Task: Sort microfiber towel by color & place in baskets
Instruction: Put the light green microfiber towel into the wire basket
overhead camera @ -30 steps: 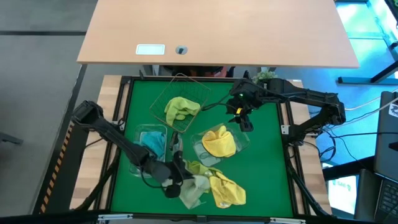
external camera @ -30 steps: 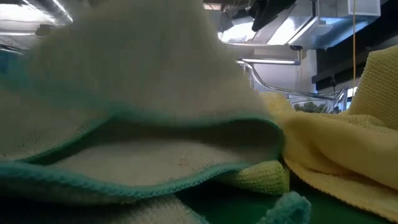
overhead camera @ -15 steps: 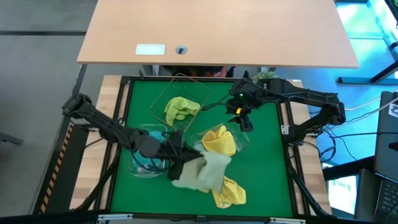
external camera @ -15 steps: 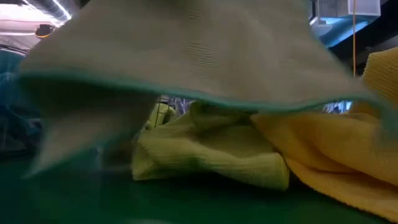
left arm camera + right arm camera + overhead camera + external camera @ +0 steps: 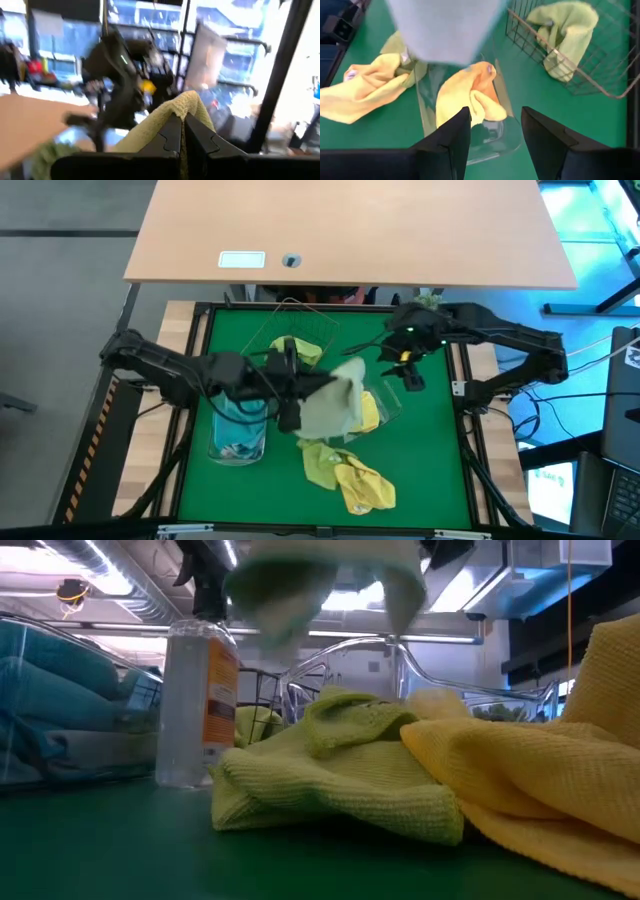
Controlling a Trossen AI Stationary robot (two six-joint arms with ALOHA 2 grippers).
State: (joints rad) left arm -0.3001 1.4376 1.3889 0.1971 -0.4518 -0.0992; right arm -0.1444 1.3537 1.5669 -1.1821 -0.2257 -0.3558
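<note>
My left gripper (image 5: 292,392) is shut on a pale olive towel (image 5: 335,408) with a teal hem, held in the air over the mat's middle. The towel hides part of a clear tub (image 5: 385,408) holding a yellow towel (image 5: 467,95). The wire basket (image 5: 300,330) on the far side holds a lime green towel (image 5: 565,27). A second clear tub (image 5: 238,435) on the left holds teal towels. A lime green towel (image 5: 340,765) and a yellow towel (image 5: 530,790) lie on the mat near the front. My right gripper (image 5: 492,135) hovers open over the yellow tub's far right side. My left gripper pinches the pale olive towel between its two shut fingers (image 5: 172,132), on a bunched fold (image 5: 186,102) that stands up past the fingertips. The fingers reach in from the table's left. The towel is lifted clear and hangs slack (image 5: 340,420) beyond the gripper.
A clear bottle with an orange label (image 5: 198,690) stands on the mat by the left tub. A raised black frame (image 5: 200,370) borders the green mat. A tan desk (image 5: 350,230) lies beyond the far edge. Bare mat shows at the right (image 5: 430,450).
My left gripper has risen from the near pile and moved toward the far edge, carrying the pale olive towel with it. The towel has come off the pile and now hangs clear above the mat's middle, uncovering the lime green and yellow towels. My right gripper drifted slightly right.
</note>
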